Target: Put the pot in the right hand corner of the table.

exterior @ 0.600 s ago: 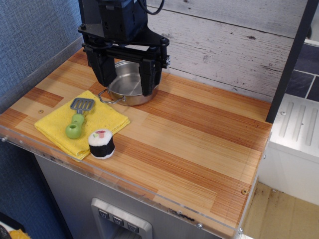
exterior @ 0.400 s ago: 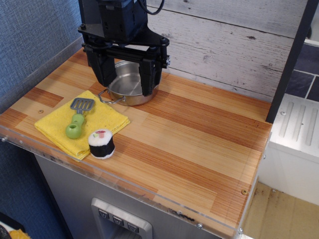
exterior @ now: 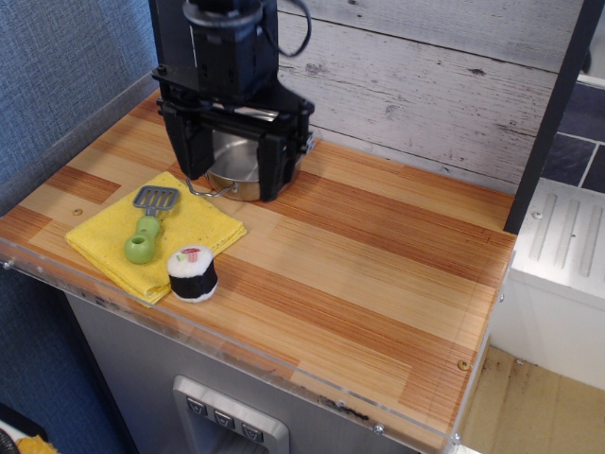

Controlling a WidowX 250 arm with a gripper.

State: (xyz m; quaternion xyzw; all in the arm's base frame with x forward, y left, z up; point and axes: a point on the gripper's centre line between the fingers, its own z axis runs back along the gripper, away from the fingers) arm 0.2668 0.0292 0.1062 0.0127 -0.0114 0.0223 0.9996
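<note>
The shiny steel pot (exterior: 234,161) stands at the back left of the striped wooden table (exterior: 378,255), near the white plank wall. Only its middle and its front wire handle show. My black gripper (exterior: 230,175) is down over the pot, with one finger at the pot's left edge and the other over its right part. The jaws stand wide apart. I cannot tell whether the fingers touch the pot. The pot's right rim is hidden behind the right finger.
A yellow cloth (exterior: 104,244) lies at the front left with a grey and green toy spatula (exterior: 144,236) on it. A sushi toy (exterior: 192,272) stands at the cloth's front corner. A dark post (exterior: 553,113) rises by the table's back right corner.
My gripper has come down lower over the pot and now hides more of it. The pot, cloth, spatula and sushi have not moved.
</note>
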